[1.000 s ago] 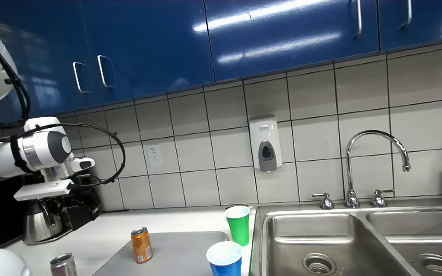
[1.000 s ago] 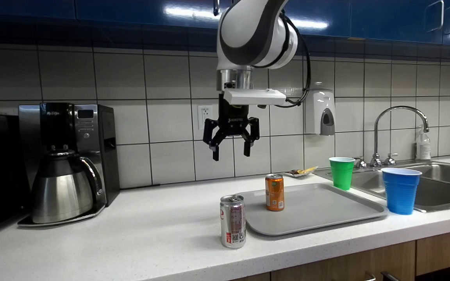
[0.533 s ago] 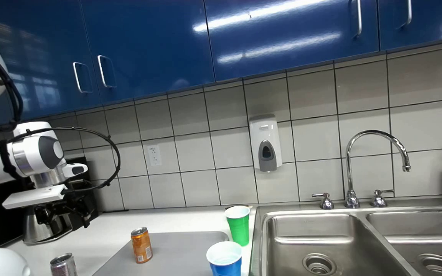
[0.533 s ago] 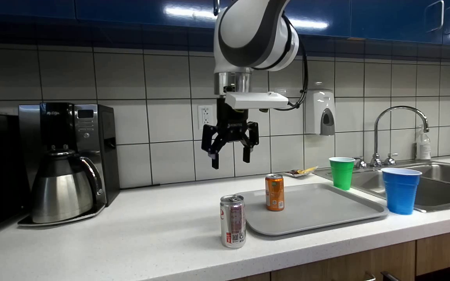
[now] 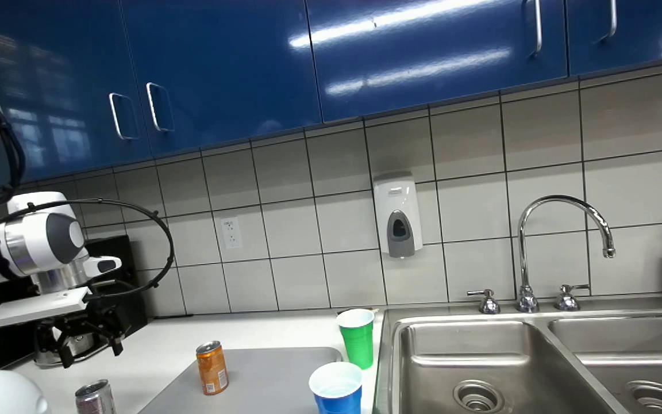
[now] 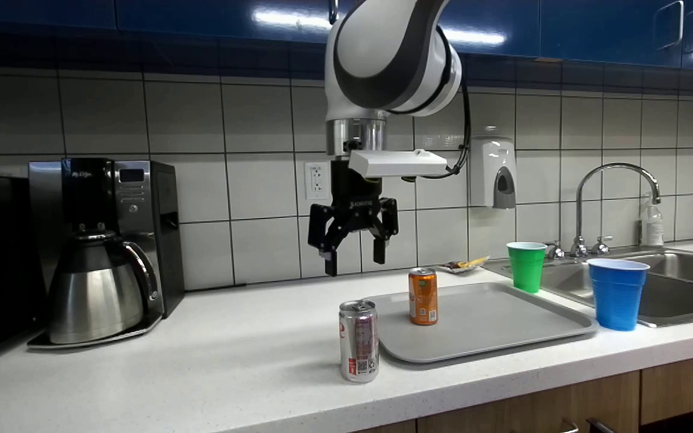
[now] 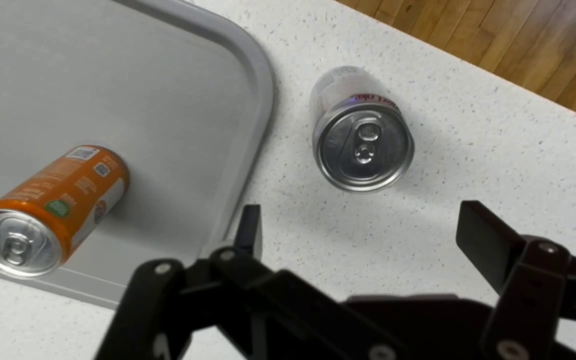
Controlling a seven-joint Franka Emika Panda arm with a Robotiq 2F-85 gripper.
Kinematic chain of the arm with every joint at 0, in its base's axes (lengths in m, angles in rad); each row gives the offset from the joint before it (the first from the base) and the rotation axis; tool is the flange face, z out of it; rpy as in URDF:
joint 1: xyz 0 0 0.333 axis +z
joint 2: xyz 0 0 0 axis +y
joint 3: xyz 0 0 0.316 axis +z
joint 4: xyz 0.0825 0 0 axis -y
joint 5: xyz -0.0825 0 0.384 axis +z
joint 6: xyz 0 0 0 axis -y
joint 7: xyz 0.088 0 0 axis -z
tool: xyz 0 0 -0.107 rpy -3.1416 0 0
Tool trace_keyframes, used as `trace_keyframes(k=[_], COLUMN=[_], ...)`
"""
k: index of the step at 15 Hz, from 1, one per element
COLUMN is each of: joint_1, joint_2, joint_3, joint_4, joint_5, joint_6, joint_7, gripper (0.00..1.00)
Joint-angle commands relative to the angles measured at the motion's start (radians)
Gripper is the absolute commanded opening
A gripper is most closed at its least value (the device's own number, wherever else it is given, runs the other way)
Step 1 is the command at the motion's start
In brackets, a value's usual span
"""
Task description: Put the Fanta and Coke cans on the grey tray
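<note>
One hand (image 6: 355, 264), lower now, seemingly nearer Coke (image 6: 358, 341)

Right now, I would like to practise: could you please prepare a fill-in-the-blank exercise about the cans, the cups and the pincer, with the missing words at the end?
The Fanta can, upright on the grey tray, is coloured ____.
The Coke can stands outside the tray, so the tray holds exactly ____ can.
The pincer holds nothing; it is not shut but ____.
The blue cup shares the counter with a second cup, whose colour is ____.

Missing words: orange; one; open; green.
</note>
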Motion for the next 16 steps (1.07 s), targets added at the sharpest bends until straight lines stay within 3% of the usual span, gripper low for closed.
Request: trace_keyframes(k=[1, 16], joint_1=[0.005, 0.013], joint_2=[-0.004, 0.105], joint_3=[0.013, 0.01], joint_4=[-0.026, -0.008], joint_5=[0.038, 0.017], joint_6=[0.018, 0.033], joint_7=[-0.05, -0.064], gripper=[1.0, 1.0])
